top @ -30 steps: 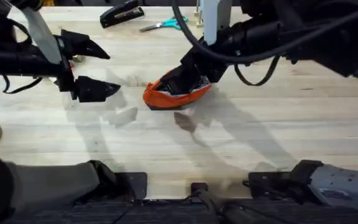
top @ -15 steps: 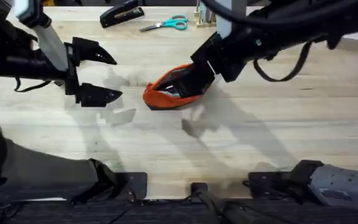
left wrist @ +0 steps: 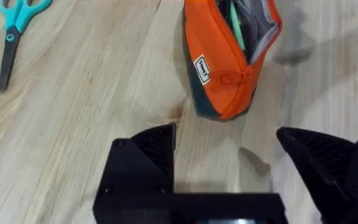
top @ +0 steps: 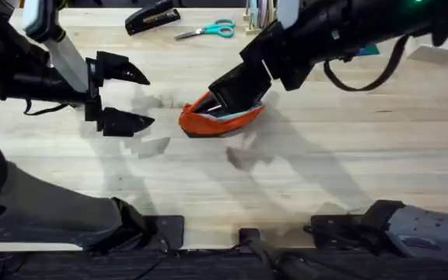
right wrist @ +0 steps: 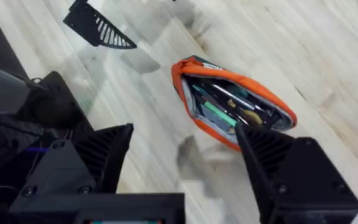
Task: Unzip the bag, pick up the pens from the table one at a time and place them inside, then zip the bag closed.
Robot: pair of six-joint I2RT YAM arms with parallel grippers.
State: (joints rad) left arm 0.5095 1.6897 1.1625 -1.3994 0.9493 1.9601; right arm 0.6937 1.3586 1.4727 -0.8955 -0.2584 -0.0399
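The orange bag (top: 208,120) lies on the table (top: 341,171) near the middle, unzipped and gaping. Inside it I see pens (right wrist: 229,106), dark ones and a green one (left wrist: 236,28). My right gripper (top: 228,92) hovers well above the bag, open, with nothing between its fingers (right wrist: 104,152). To the bag's (left wrist: 219,68) left, and apart from it, my left gripper (top: 124,97) is open wide and holds nothing. One of its fingers (right wrist: 98,28) also shows in the right wrist view.
Teal-handled scissors (top: 207,31) and a black stapler (top: 152,15) lie near the table's far edge. The scissors (left wrist: 14,34) also appear in the left wrist view. Bare wood stretches in front of the bag and to its right.
My right gripper has risen higher above the bag and drawn back to the right. The left gripper has drifted slightly rightward, still open.
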